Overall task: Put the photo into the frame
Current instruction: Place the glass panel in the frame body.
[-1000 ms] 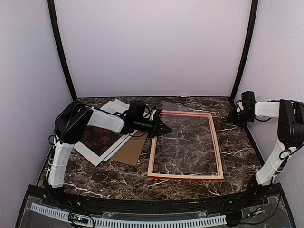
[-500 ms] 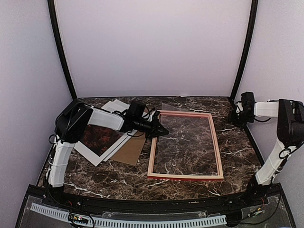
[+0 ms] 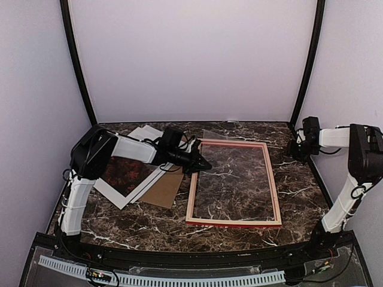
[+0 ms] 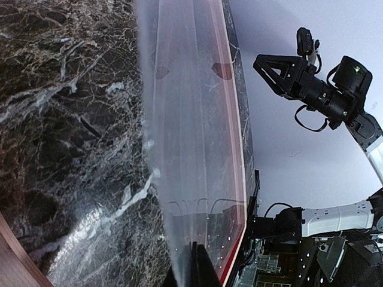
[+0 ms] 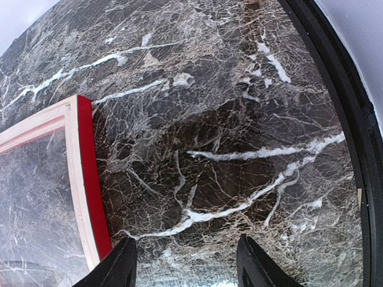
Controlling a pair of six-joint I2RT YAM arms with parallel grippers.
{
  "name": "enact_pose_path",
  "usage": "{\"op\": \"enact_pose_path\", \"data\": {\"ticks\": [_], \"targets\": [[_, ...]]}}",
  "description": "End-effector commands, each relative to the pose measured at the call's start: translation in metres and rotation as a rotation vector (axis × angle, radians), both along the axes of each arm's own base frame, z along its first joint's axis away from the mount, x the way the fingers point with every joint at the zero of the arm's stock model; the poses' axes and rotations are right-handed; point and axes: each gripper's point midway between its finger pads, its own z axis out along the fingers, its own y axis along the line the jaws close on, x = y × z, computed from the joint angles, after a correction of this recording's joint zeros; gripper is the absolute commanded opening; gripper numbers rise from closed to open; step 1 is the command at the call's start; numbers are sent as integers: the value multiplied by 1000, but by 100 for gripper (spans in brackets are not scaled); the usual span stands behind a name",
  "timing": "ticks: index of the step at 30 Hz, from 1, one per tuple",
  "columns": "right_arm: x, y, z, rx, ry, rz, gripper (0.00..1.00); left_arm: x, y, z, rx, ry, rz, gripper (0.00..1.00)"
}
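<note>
Photo (image 3: pixel 127 177) lies untouched left of the frame (image 3: pixel 233 222), whose clear pane (image 4: pixel 191 119) the pinching left gripper (image 3: pixel 206 162) still holds tilted over it, so glazing goes first; right gripper (image 5: pixel 187 242) waits half-open, empty.

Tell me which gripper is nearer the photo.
Left. The left gripper, pinching a clear sheet, sits just right of the photo at the frame's left edge; the right gripper hangs beyond the frame's right side.
</note>
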Motion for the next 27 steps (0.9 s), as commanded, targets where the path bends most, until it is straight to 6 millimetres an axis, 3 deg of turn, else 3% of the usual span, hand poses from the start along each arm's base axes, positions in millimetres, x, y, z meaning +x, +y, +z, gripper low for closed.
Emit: {"op": "enact_pose_path", "data": {"ticks": [1,9,27], "targets": [[2,4,-2,2,-1,19,58,8,2,12,-8,-34,-16,0],[2,10,-2,3,-1,44,59,5,3,11,-8,-18,-32,0],[1,13,-10,7,15,50,59,-7,-5,29,-65,28,-64,0]]}}
